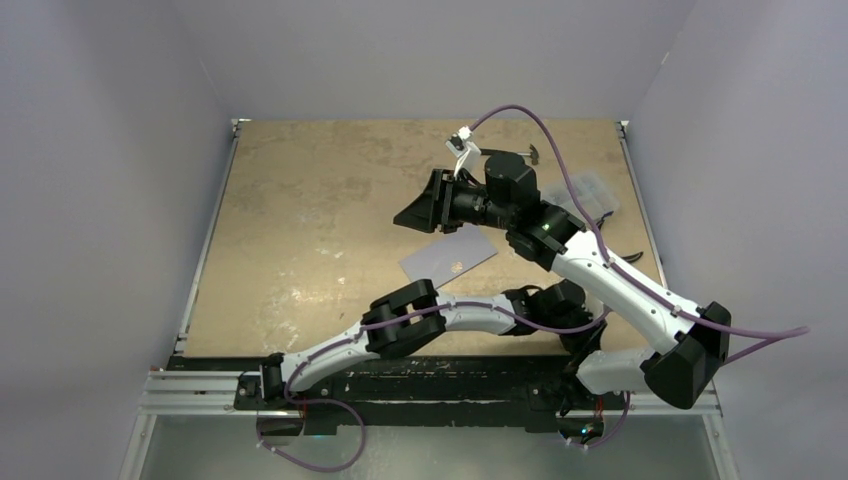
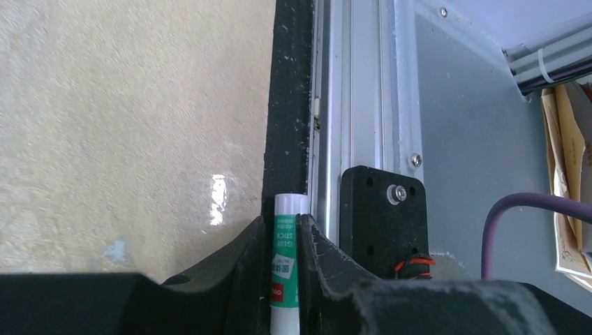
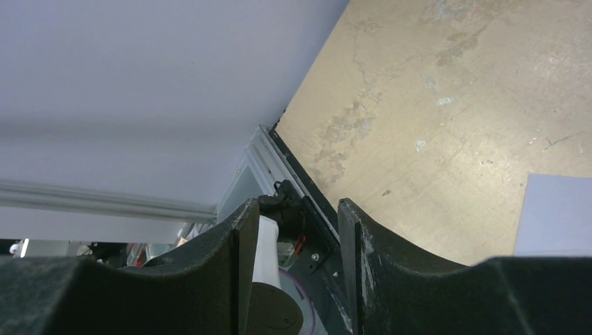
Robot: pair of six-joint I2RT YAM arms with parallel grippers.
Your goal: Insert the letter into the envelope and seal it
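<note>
The grey-blue envelope [image 1: 450, 258] lies flat on the tabletop, flap not visible; one corner of it shows in the right wrist view [image 3: 558, 216]. The cream letter is not in view. My left gripper [image 1: 560, 305] reaches right, close to the right arm's base. In its wrist view the left gripper [image 2: 285, 220] is shut on a green-and-white glue stick [image 2: 285, 258], beside the table's black near edge. My right gripper [image 1: 410, 215] hovers just behind the envelope, pointing left. In its wrist view the right gripper [image 3: 299, 209] is open and empty.
A clear plastic box [image 1: 585, 195] sits at the back right of the table. The black edge strip and aluminium rail [image 2: 335, 105] run along the table's near side. Loose papers [image 2: 569, 174] lie outside the table. Grey walls enclose three sides.
</note>
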